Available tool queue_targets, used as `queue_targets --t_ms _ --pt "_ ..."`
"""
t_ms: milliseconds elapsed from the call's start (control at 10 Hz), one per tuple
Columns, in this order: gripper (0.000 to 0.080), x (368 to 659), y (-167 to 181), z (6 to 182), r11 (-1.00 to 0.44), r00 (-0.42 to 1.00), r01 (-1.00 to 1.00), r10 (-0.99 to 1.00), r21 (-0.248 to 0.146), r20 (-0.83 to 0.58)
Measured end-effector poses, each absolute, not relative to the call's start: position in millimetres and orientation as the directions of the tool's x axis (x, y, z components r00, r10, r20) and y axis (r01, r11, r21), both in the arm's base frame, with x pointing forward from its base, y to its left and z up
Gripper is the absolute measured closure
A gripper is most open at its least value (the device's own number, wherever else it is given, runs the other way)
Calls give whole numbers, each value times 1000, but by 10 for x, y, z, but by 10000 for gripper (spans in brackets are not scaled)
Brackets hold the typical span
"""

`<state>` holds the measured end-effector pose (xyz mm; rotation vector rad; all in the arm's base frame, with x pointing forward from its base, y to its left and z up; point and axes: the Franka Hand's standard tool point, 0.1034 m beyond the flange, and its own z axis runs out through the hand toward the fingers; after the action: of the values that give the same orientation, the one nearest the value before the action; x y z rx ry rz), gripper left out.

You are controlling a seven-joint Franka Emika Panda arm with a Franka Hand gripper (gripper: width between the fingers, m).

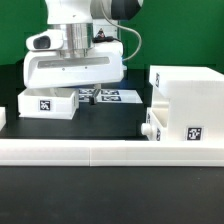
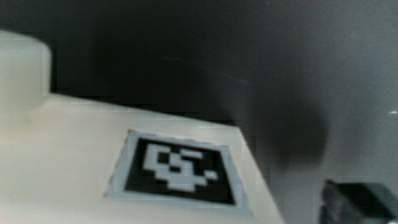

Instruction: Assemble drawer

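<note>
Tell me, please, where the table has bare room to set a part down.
The table lies bare between the tray on the exterior view's left and the housing, behind the rail; a wider bare strip runs in front of the rail. It is crowded under the gripper, where the tray and the marker board sit close together.

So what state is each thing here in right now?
housing: upright, untouched.
first tray: flat at the exterior view's left, under the pincer.
second tray: partly inside the housing, untouched.
pincer: low over the first tray; open.
marker board: lying flat.
rail: lying flat.
</note>
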<state>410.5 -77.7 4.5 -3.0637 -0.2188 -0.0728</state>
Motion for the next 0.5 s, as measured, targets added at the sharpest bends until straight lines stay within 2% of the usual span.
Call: queue_targets --t_ms 100,200,300,400,500 --pt "430 4105 -776 44 -987 988 146 142 -66 52" --pt "565 4105 -771 44 -987 988 147 143 -66 52" --pt "565 4107 -760 44 -987 988 149 146 -66 52" --pt "732 4116 -749 47 -986 987 152 148 -66 54" --pt "756 4127 -745 55 -986 987 153 150 -64 57"
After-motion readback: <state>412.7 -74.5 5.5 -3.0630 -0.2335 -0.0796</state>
